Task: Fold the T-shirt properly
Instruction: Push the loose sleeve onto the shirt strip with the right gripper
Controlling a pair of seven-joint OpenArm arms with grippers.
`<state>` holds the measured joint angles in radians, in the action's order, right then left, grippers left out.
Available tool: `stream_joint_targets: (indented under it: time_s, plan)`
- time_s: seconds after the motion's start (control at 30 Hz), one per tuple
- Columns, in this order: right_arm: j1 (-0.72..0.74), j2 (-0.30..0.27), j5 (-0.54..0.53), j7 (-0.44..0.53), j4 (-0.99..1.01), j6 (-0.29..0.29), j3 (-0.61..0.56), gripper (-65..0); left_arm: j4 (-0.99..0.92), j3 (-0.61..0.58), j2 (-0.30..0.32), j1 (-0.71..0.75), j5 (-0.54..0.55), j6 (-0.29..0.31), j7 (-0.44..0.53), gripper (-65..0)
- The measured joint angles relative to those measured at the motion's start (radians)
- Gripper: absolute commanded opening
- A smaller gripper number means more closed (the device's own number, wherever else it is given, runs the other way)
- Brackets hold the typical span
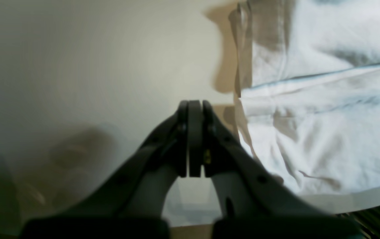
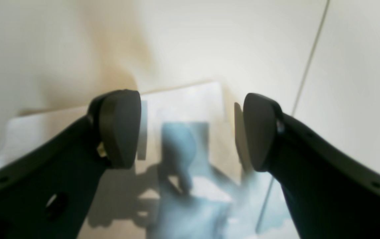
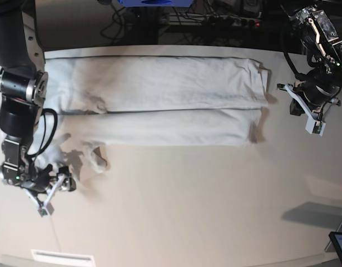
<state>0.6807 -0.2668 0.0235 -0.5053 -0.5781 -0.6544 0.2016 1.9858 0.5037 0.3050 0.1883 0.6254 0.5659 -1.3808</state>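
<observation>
Left wrist: left gripper [image 1: 194, 139] pressed together, holding nothing, just beside the T-shirt [image 1: 319, 99] edge; part the fingers before reaching for the hem.
Right wrist: right gripper [image 2: 190, 132] spread apart over the T-shirt's edge.
Base: T-shirt [image 3: 159, 100] folded lengthwise along the far side; grip matching ends together.

The base view looks down from overhead on the table [image 3: 187, 211]; both wrist views ride close above it.

Off-white tabletop [image 3: 187, 200]; white T-shirt [image 3: 159, 105] lying long across far half, wrinkled.
</observation>
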Motion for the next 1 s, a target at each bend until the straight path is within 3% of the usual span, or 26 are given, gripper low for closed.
stream_joint_targets:
  time_s: [0.13,0.3,0.37,0.5,0.77,0.9,1.0]
  plan:
    - [0.019,-0.008,-0.006,0.106,0.134,0.000,0.000,-18.9,0.000,0.000,0.000,-0.001,0.000,0.000,0.001,-65.0]
    - [0.036,-0.009,-0.008,0.120,0.173,0.000,0.000,-21.5,0.000,0.000,0.000,-0.001,0.000,0.000,0.000,-65.0]
    - [0.036,-0.006,-0.008,0.119,0.173,0.000,0.000,-32.5,0.000,0.000,0.000,-0.002,0.000,0.000,0.000,-65.0]
    - [0.034,-0.003,-0.018,0.089,0.175,0.000,0.002,-65.0,0.000,0.000,0.000,-0.002,0.000,0.000,0.000,-65.0]
    - [0.019,0.002,-0.021,-0.010,0.111,-0.005,0.006,-65.0,0.000,0.001,0.000,-0.020,0.001,0.000,-0.003,-65.0]
    - [-0.073,0.006,-0.003,-0.193,-0.126,-0.043,0.005,-65.0,-0.001,0.002,0.000,-0.036,0.000,0.000,-0.007,-65.0]
    - [-0.164,0.014,0.006,-0.337,-0.365,-0.036,0.008,-65.0,-0.001,0.000,0.005,-0.063,-0.002,0.000,0.000,-65.0]
